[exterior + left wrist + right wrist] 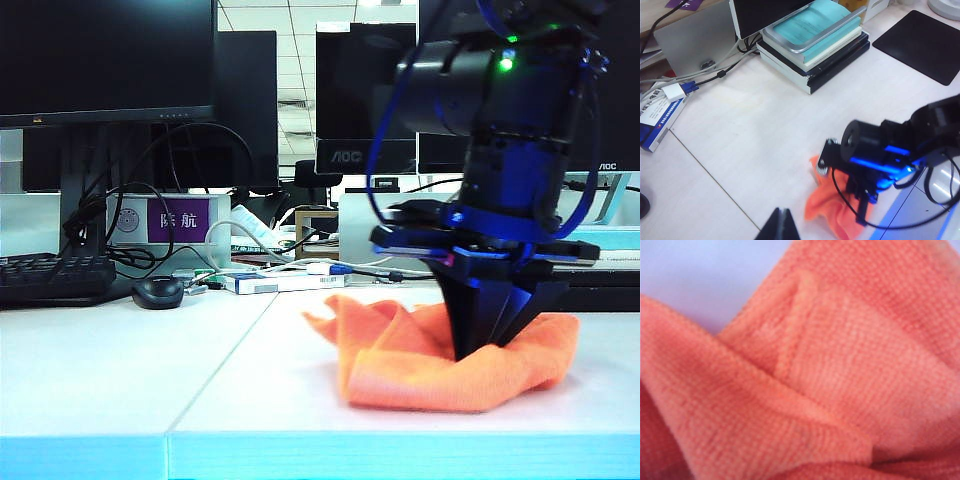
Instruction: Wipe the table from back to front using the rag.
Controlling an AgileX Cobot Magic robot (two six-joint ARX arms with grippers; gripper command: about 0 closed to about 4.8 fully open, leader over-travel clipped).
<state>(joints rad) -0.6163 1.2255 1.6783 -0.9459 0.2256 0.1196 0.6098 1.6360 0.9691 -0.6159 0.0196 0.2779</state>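
Note:
The orange rag (pixel 420 360) lies bunched on the white table (pixel 150 370), close to its light blue front edge (pixel 300 455). My right gripper (pixel 478 345) points straight down into the middle of the heap, its dark fingers closed together in the cloth. In the right wrist view the rag (pixel 830 380) fills nearly the whole picture and hides the fingers. From the left wrist view I see the rag (pixel 827 205) under the right arm (pixel 880 155). My left gripper (pixel 781 216) hovers shut and empty above the table (pixel 765 125), far from the rag.
At the back stand monitors (pixel 110 60), a keyboard (pixel 50 278), a mouse (pixel 158 292), a small box (pixel 275 283) and loose cables. A stack of books and trays (pixel 815 45) and a black pad (pixel 925 42) lie behind the rag. A seam (pixel 705 170) crosses the table.

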